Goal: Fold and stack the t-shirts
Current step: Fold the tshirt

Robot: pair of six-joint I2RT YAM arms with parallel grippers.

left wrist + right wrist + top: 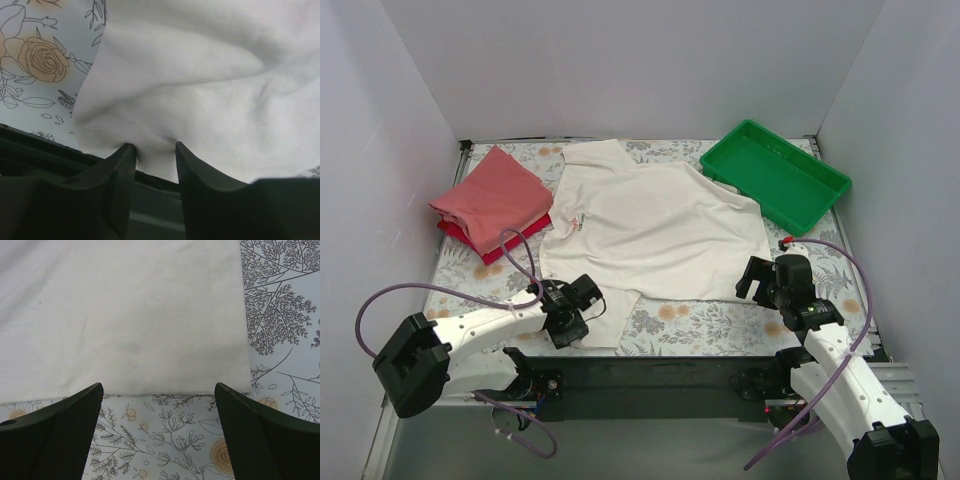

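Observation:
The large cream-white t-shirt (660,225) lies spread, plain side up, in the middle of the floral table cover. My left gripper (585,300) is at the shirt's near left corner, its jaws closing on a pinch of the cream cloth (200,75), with the gripper (154,150) right at the cloth's edge. My right gripper (758,278) is open and empty just off the shirt's near right corner; the hem (125,315) lies straight just beyond the gripper (157,390). A folded salmon-pink t-shirt (492,195) lies on a folded red one (498,247) at the far left.
A green plastic tray (775,175) stands empty at the far right, its left side touching the shirt's far right corner. White walls close in the table on three sides. A dark rail (650,375) runs along the near edge between the arm bases.

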